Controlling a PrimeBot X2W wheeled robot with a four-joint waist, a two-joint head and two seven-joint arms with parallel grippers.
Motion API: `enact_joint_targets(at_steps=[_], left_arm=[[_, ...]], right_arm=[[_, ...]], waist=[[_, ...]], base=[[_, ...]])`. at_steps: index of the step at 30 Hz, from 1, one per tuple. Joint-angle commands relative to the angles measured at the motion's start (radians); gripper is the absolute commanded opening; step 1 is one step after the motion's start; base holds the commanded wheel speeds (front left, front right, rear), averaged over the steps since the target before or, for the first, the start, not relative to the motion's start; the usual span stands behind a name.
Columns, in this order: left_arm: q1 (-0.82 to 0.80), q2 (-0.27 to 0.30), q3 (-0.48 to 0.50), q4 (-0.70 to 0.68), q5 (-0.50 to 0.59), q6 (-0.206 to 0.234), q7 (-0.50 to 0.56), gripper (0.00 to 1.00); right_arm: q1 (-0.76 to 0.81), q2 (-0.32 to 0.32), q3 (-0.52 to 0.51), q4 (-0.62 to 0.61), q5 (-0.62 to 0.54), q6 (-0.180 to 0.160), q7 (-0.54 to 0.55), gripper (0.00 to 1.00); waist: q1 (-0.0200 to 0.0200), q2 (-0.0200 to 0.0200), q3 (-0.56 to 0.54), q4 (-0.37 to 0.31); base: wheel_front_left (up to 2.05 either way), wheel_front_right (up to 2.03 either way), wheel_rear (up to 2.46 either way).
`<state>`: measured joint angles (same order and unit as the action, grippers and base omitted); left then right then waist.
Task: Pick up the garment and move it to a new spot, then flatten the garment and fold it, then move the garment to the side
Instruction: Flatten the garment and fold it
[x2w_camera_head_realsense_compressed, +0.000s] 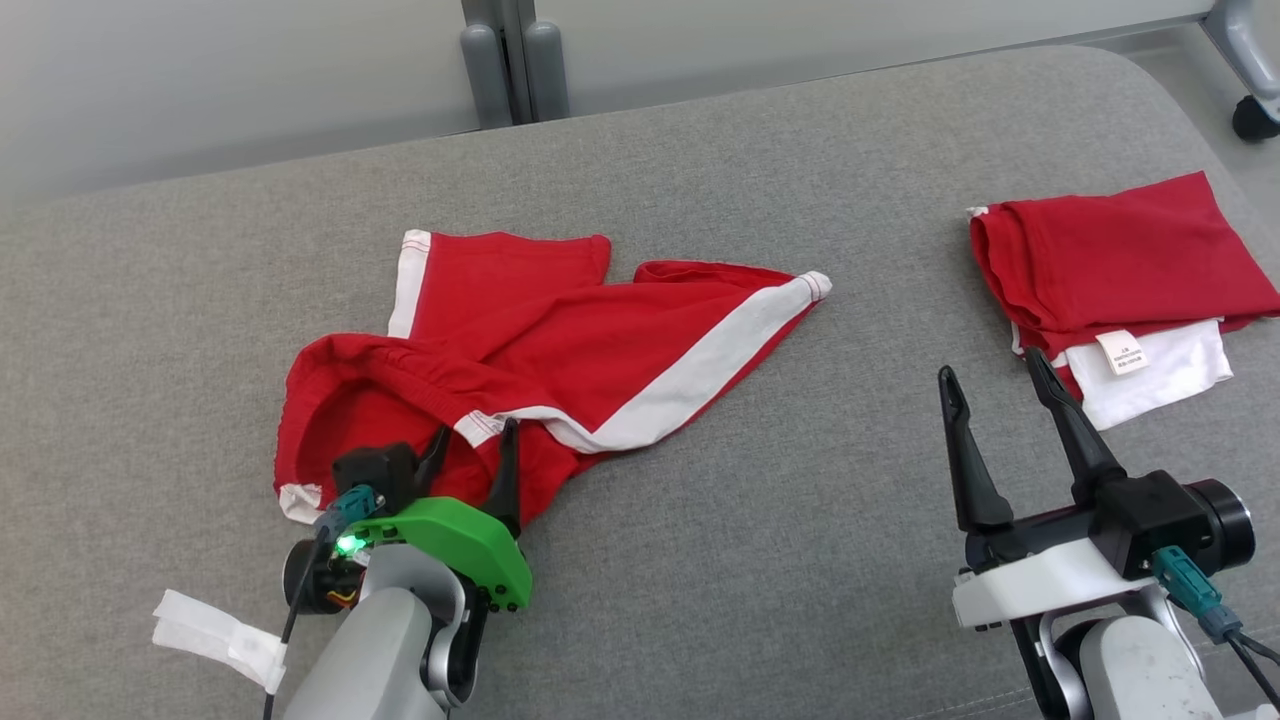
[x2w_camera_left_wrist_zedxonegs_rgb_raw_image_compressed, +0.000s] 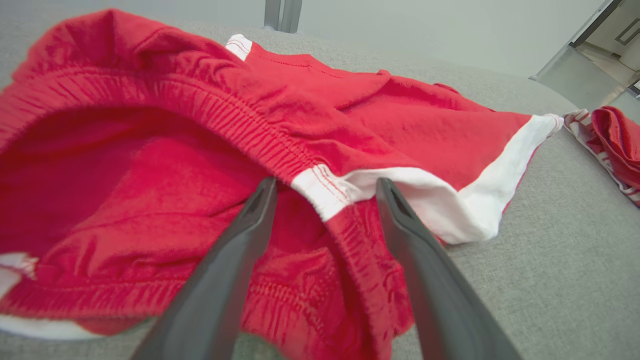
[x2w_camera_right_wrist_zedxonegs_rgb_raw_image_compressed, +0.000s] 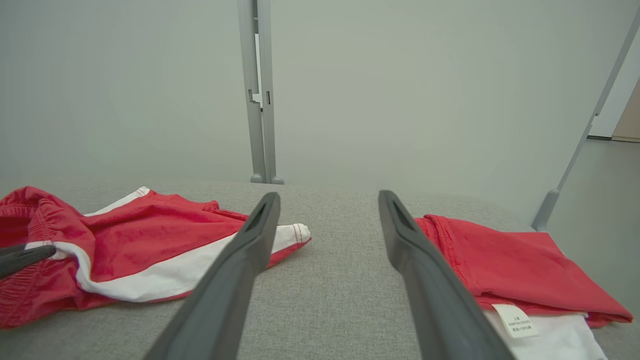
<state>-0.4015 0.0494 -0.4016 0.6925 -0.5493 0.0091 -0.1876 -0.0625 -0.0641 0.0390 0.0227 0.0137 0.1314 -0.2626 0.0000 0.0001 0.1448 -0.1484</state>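
— The left pincer (x2w_camera_head_realsense_compressed: 477, 430) is seen nearest, low in the head view. How is it set?
— It is spread wide, with nothing clamped. The waistband (x2w_camera_left_wrist_zedxonegs_rgb_raw_image_compressed: 240, 120) of the red shorts (x2w_camera_head_realsense_compressed: 600, 340) is straddled by its fingers: one finger is laid over the waist opening, the other over the white stripe (x2w_camera_left_wrist_zedxonegs_rgb_raw_image_compressed: 450, 200). Whether the cloth is touched cannot be told.
— Where are the shorts placed?
— They are laid rumpled on the grey pad (x2w_camera_head_realsense_compressed: 800, 480), reaching from between those fingers ahead of the left pincer and toward the right pincer's side.
— How is the right pincer (x2w_camera_head_realsense_compressed: 990, 365) held?
— It is opened too, and nothing is gripped. It is kept well apart from the shorts. A folded red pile (x2w_camera_head_realsense_compressed: 1110, 250), with white cloth under it, is found just beyond its outer fingertip.
— Anything else?
— A white strip (x2w_camera_head_realsense_compressed: 215, 630) is seen behind the left pincer, to its outer side.
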Motion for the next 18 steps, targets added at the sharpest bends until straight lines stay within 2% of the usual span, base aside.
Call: enact_joint_targets(at_steps=[1,7,8,9,18], left_arm=[[-0.019,0.005,0.003,0.008,-0.006,-0.001,-0.009,1.00],[-0.037,0.004,0.003,0.046,-0.033,-0.006,-0.010,1.00],[-0.037,0.004,0.005,0.051,-0.044,-0.011,-0.002,0.40],[-0.041,0.004,0.006,0.053,-0.055,-0.018,0.005,0.00],[-0.057,0.003,-0.019,0.047,-0.082,-0.039,-0.006,0.00]], right_arm=[[-0.005,0.003,-0.001,0.003,-0.005,-0.002,-0.002,1.00],[-0.003,0.005,0.005,0.007,-0.006,-0.002,-0.002,1.00],[-0.002,0.005,0.005,0.007,-0.007,-0.002,-0.002,1.00],[-0.001,0.005,0.005,0.008,-0.007,-0.002,-0.002,1.00],[-0.003,0.007,0.008,0.014,-0.006,-0.002,-0.002,1.00]], waist=[[0.0000,-0.0001,-0.001,-0.001],[0.0000,-0.0001,-0.007,0.000],[0.0000,-0.0001,-0.008,0.001],[0.0000,-0.0001,-0.008,0.002],[0.0000,-0.0001,-0.014,0.018]], base=[[0.00,0.00,0.00],[0.00,0.00,0.00],[0.00,0.00,0.00],[0.00,0.00,0.00],[0.00,0.00,0.00]])
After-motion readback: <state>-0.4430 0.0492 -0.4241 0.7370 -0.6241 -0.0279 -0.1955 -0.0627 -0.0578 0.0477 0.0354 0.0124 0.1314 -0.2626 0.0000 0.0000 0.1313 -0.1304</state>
